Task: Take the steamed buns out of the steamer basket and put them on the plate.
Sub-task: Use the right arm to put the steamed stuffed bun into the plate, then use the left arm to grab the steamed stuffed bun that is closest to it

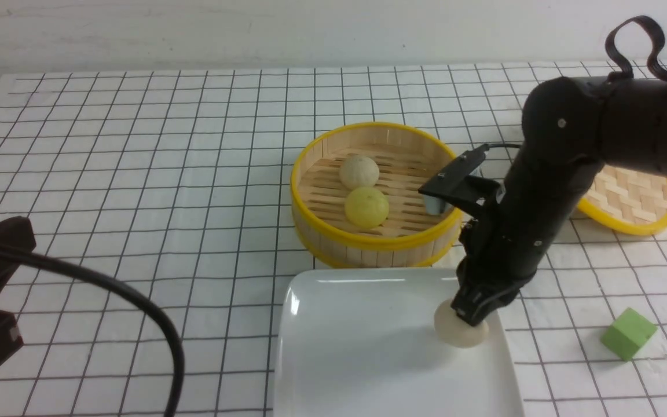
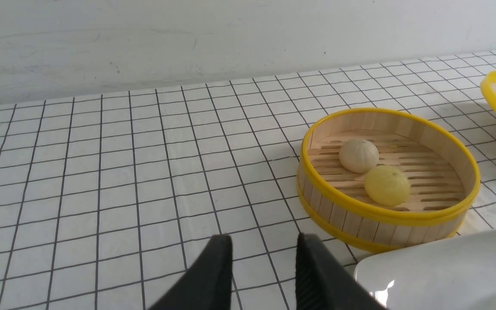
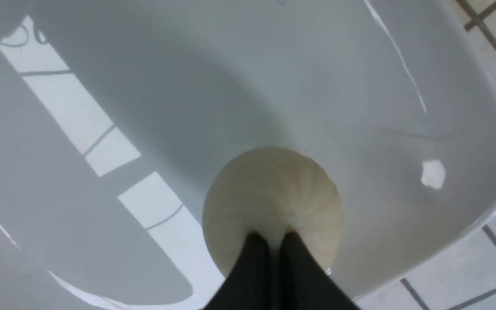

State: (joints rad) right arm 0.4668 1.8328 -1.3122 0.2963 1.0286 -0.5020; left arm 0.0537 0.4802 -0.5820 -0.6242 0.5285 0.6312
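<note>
Landmark for every position below is the plate (image 1: 333,347), a glossy white rounded-square dish at the near edge of the grid-lined bench (image 1: 136,174). On the right part of the plate, close to its right rim, we see a beige bun (image 1: 452,335) sitting on the glaze. The right hand (image 1: 472,315) comes down on it from above. Its two fingers are drawn together and nip the pleated crown of this bun (the wrist view shows the black tips side by side with almost no gap).

Just behind the plate, nearly at its far edge, stands the steamer basket (image 1: 377,243), with a pale wooden wall and yellow rims. On its slatted floor lie two more: an off-white bun (image 1: 359,171) on the side away from the plate and a yellow bun (image 1: 366,207) on the side towards it. The two touch or nearly touch; we cannot tell which.

Behind the plate and to its right, partly hidden by the right arm, lies a woven lid (image 1: 634,200) with a yellow rim. Right of the plate, and apart from it, sits a green cube (image 1: 629,333).

Well to the left of the plate we find the left hand (image 2: 265,243), high over the bench. Its fingers stand apart with nothing between them. A black cable (image 1: 136,301) arcs in front of it towards the plate's near left corner.
</note>
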